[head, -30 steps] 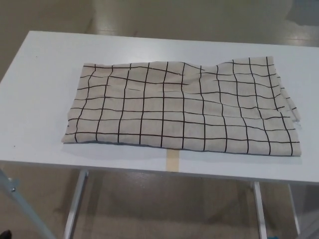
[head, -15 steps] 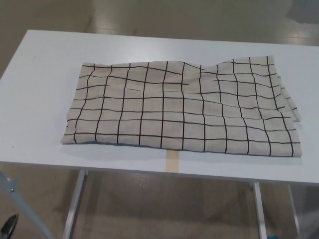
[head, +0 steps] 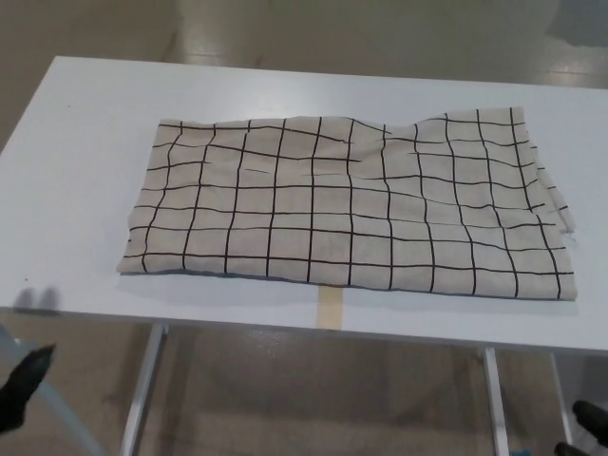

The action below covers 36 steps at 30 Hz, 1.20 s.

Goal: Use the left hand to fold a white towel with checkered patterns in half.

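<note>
A cream-white towel [head: 347, 207] with a black checkered grid lies spread out on the white table [head: 85, 123], its long side running left to right, with a few wrinkles near the middle and along its right edge. My left hand [head: 23, 383] shows as a black tip in the bottom left corner, below the table's front edge and well to the left of the towel's near left corner. A small dark part of my right hand [head: 589, 416] shows at the bottom right corner, below the table. Neither hand touches the towel.
A beige strip of tape [head: 329, 306] sits on the table's front edge under the towel's near hem. Metal table legs [head: 142, 399] stand below on the tan floor. Bare table surface lies left of and behind the towel.
My left hand has risen further into view at the bottom left, casting a faint shadow on the table's front edge. A bit of my right hand has appeared at the bottom right. The towel has not moved.
</note>
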Available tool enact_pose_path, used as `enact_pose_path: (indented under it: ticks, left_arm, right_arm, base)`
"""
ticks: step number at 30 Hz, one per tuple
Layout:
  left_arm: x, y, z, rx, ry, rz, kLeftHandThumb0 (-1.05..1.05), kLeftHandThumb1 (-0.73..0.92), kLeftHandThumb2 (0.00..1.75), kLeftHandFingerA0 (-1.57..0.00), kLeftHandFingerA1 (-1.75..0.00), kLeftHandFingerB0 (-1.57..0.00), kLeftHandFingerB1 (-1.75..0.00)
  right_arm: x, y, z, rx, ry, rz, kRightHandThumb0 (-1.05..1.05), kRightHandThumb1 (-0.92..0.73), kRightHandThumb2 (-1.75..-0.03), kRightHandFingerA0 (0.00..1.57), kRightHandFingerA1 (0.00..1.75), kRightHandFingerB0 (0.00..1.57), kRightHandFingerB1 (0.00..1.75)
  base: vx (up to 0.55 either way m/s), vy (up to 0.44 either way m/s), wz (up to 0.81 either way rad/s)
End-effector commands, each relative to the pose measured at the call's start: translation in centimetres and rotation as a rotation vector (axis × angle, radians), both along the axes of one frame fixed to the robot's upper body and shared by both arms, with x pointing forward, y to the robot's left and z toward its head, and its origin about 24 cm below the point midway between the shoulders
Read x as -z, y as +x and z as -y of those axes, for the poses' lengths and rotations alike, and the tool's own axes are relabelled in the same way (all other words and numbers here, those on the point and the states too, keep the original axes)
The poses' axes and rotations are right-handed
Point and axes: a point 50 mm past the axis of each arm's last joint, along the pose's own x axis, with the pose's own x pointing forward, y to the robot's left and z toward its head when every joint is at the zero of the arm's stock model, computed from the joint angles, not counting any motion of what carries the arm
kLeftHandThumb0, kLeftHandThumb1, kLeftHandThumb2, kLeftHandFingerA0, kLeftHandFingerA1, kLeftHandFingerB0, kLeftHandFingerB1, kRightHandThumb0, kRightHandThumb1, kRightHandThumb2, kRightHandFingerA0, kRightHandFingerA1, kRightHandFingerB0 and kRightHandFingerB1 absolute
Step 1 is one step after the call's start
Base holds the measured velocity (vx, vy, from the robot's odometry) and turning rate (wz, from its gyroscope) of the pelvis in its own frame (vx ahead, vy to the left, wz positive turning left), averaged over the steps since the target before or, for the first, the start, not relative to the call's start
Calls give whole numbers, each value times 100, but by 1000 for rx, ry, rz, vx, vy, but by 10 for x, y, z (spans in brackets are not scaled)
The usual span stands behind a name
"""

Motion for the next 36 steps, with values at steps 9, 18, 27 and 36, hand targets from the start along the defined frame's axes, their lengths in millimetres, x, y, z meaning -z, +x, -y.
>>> enact_pose_path:
  ticks: [9,18,27,36]
  left_arm:
    - [-38,74,48,147,561,50,-64,40,78,0,-10,-6,-21]
    - [-15,118,61,134,769,-121,-68,40,71,0,-3,0,-18]
    - [11,136,68,124,959,-256,-55,34,66,0,0,0,-12]
    - [28,147,79,91,1116,-285,-12,56,67,0,0,0,0]
  right_arm:
    - [3,-6,0,-40,-25,-7,-26,-65,-59,41,62,50,55]
    - [3,-5,-1,-50,-35,-9,-26,-65,-59,42,62,51,55]
    - [4,-6,-1,-46,-34,-13,-25,-65,-59,41,62,50,55]
    - [3,-5,-1,-55,-25,-7,-24,-65,-59,43,61,51,53]
  base:
    - [0,0,0]
    - [0,0,0]
    - [0,0,0]
    - [0,0,0]
